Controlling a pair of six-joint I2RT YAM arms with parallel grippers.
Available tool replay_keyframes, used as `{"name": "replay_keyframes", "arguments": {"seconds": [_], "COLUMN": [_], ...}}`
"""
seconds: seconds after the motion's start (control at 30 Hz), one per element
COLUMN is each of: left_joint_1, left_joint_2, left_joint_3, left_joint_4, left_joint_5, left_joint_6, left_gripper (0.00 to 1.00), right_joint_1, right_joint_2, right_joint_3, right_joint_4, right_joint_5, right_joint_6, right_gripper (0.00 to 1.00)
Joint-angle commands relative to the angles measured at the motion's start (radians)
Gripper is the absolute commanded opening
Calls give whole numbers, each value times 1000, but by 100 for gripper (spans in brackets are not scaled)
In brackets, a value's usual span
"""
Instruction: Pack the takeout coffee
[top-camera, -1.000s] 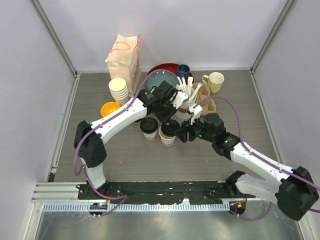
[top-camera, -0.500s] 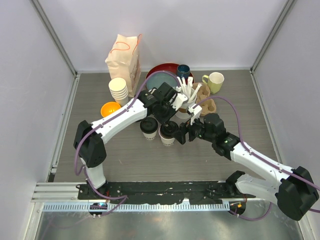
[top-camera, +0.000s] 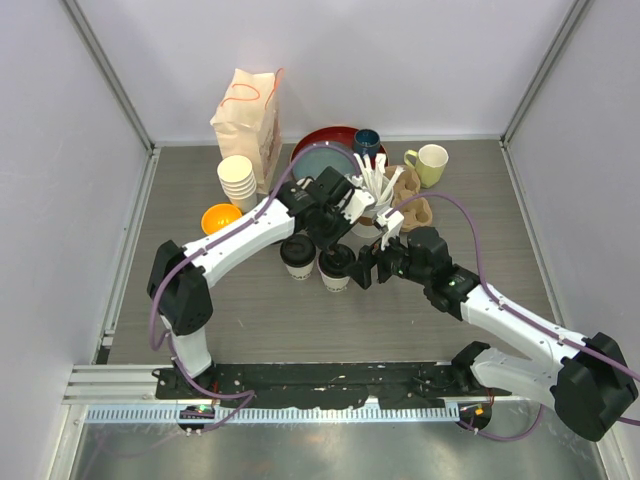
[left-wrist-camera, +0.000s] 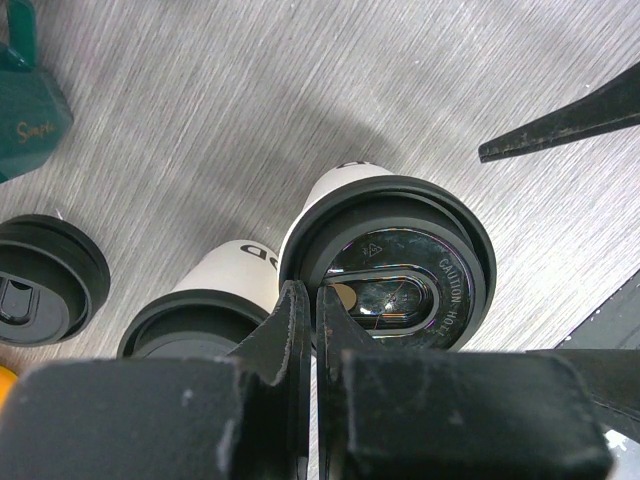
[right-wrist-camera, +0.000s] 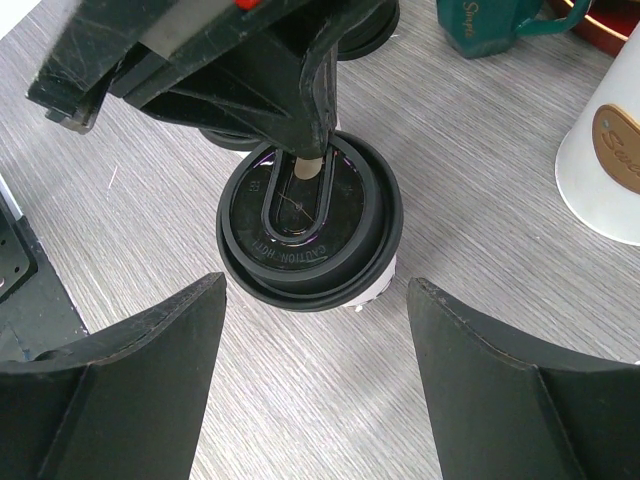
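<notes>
Cup on the table (top-camera: 250, 310): the left gripper (left-wrist-camera: 305, 325) is clenched, tips down on the sip slot of the lidded cup (right-wrist-camera: 310, 215), probably pressing the lid tight. A cream bit shows at the tips, can't tell if it's pinched. The right gripper (right-wrist-camera: 315, 290) is released, spread either side of that cup without touching, likely lining up a grasp. The second cup (left-wrist-camera: 205, 290) is just beside; the lid reads "CAUTION HOT".

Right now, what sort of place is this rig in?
Probably a lab test cell staged as a takeout counter: plain white walls around a grey table, two lidded paper cups, a paper bag.
</notes>
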Motion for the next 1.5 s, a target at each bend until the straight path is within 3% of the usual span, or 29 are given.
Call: {"name": "replay_keyframes", "arguments": {"seconds": [0.0, 0.97, 1.17, 1.47], "left_joint_1": [-4, -4, -4, -4], "left_joint_2": [-23, -26, -39, -60], "left_joint_3": [-11, -39, -20, -6], "left_joint_4": [7, 16, 8, 2], "left_joint_5": [6, 17, 11, 26], "left_joint_6": [11, 17, 19, 14], "left_gripper": [0, 0, 14, 29], "right_joint_1": [5, 5, 5, 5], "right_joint_2": [-6, 4, 49, 47], "right_joint_3": [-2, -10, 2, 6], "right_joint_4": [39, 44, 56, 75], "right_joint_5": [-4, -10, 16, 4], "right_joint_6": [-9, -2, 33, 55], "right_gripper": [78, 78, 71, 70]}}
